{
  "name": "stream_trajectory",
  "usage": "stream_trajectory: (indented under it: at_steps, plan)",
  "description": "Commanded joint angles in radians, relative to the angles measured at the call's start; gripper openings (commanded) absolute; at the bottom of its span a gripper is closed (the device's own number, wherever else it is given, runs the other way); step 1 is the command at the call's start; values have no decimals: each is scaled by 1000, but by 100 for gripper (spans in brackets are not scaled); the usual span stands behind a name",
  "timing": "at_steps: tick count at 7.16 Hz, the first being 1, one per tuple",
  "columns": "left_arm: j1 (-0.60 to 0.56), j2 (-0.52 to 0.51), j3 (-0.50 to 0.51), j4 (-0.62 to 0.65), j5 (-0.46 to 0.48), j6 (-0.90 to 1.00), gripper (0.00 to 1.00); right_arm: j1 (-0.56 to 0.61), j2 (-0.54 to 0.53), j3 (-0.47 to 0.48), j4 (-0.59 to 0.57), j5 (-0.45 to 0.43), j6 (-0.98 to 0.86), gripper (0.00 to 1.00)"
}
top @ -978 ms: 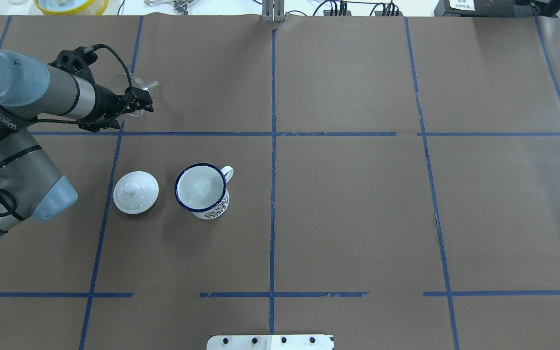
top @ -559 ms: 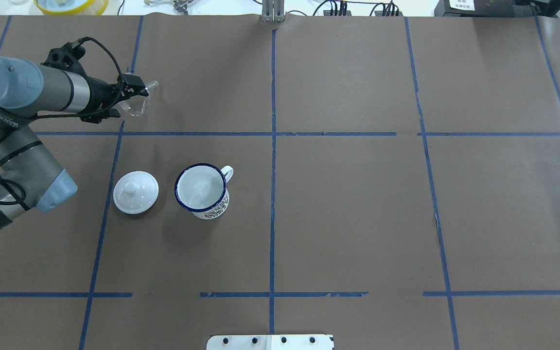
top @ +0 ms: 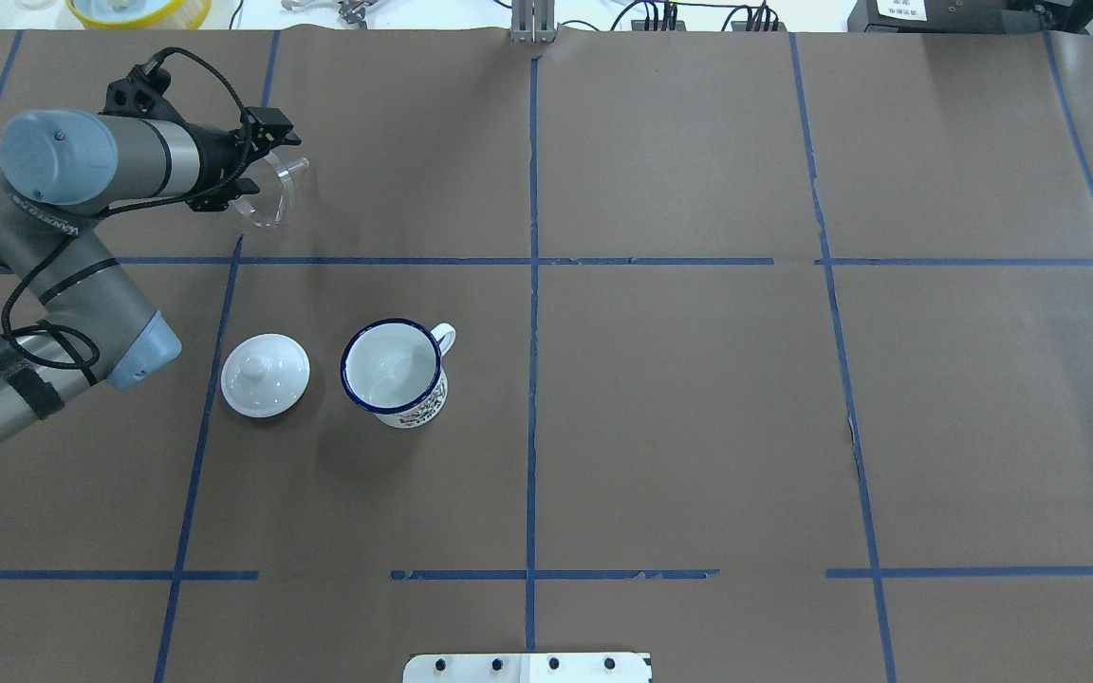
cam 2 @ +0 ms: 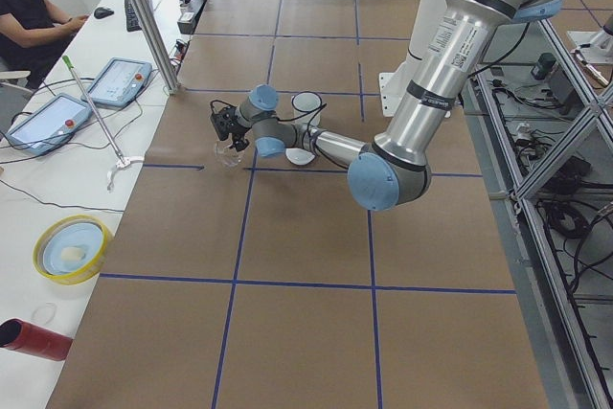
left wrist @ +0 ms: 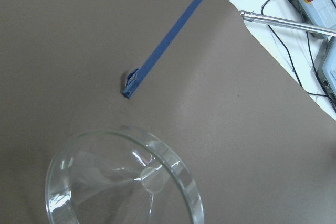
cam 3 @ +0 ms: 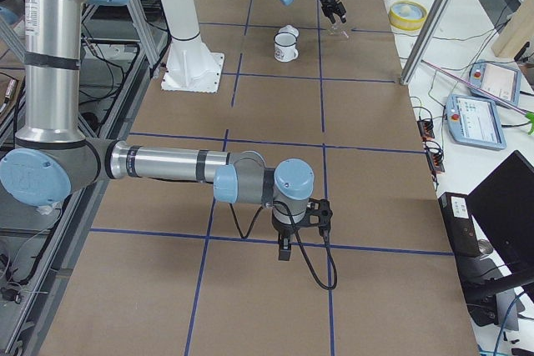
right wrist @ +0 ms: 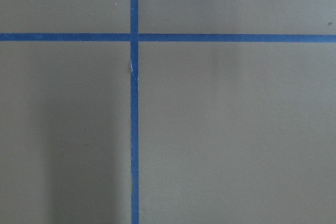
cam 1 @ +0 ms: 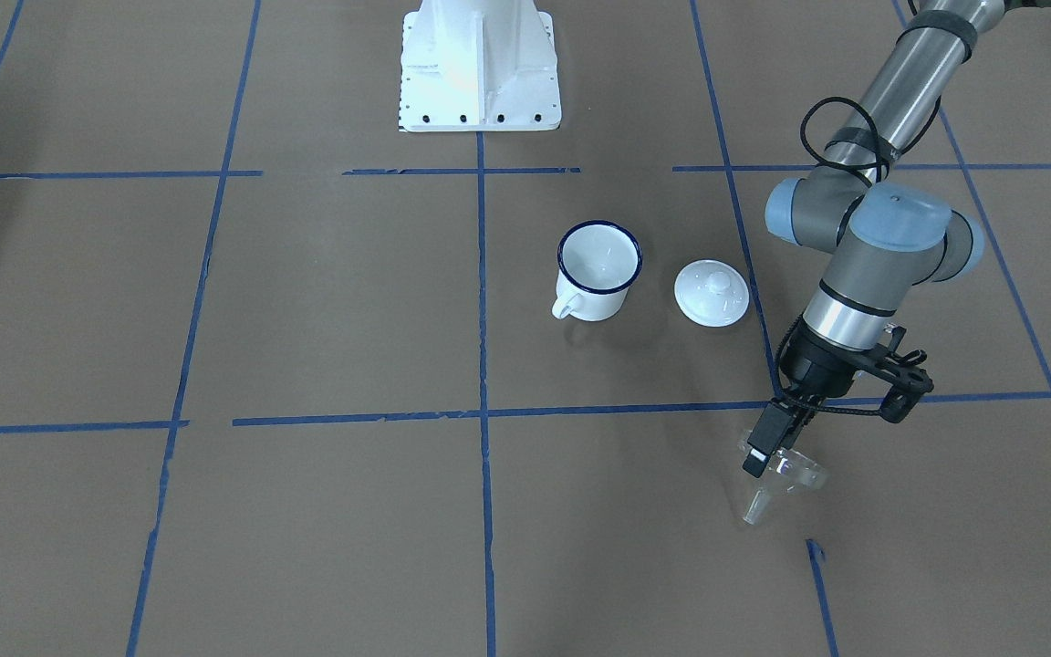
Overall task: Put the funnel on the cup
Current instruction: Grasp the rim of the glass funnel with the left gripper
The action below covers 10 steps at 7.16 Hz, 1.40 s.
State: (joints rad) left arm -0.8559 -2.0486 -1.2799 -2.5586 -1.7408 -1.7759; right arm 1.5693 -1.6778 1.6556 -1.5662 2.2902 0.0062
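Work surface: a table (top: pixel 679 408) covered in brown paper and divided into rectangles by blue tape lines (top: pixel 532 285).

Left arm (top: pixel 63 275): reaches over the far left part of the table, its wrist pointing away from the robot's base.

Right arm (cam 3: pixel 167 164): extends low over the table's right end, seen only in the exterior right view. Its wrist camera looks straight down on a crossing of tape lines.

Cup (top: pixel 393 375): stands upright and open in the left half of the table, with its loop handle pointing to the robot's right and slightly away from it.

Lid (top: pixel 265 375): a round white lid lies knob up just beside the cup, on the cup's left, not touching it.

Funnel (cam 1: pixel 785 479): the clear funnel is across a tape line from the cup and well apart from it. It is tilted, with the spout slanting down and away from the robot. Whether the spout touches the paper cannot be told.

Left gripper (cam 1: pixel 763 449): its fingers are wide open and starting to close at the funnel's wide rim.

Right gripper (cam 3: pixel 284 252): points down at the paper. Its jaws are open.
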Motion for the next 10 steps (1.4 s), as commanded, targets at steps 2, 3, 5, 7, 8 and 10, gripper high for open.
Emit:
stream_trajectory:
  at_steps: [2, 3, 5, 7, 8, 10]
  plan:
    - [0, -4, 7, -32, 4, -5, 38, 0, 0, 1, 0, 0, 0, 100]
    - [0, -2, 7, -32, 4, -4, 29, 0, 0, 0, 0, 0, 0, 100]
    - [0, -2, 8, -32, 4, -4, 24, 0, 1, 0, 0, 0, 0, 100]
    - [0, -4, 8, -35, 3, -5, 12, 0, 0, 0, 0, 0, 0, 100]
    - [-2, -2, 7, -66, 3, -7, 4, 0, 1, 0, 0, 0, 0, 100]
    - [-15, -4, -10, -98, -2, -13, 0, 0, 1, 0, 0, 0, 0, 100]
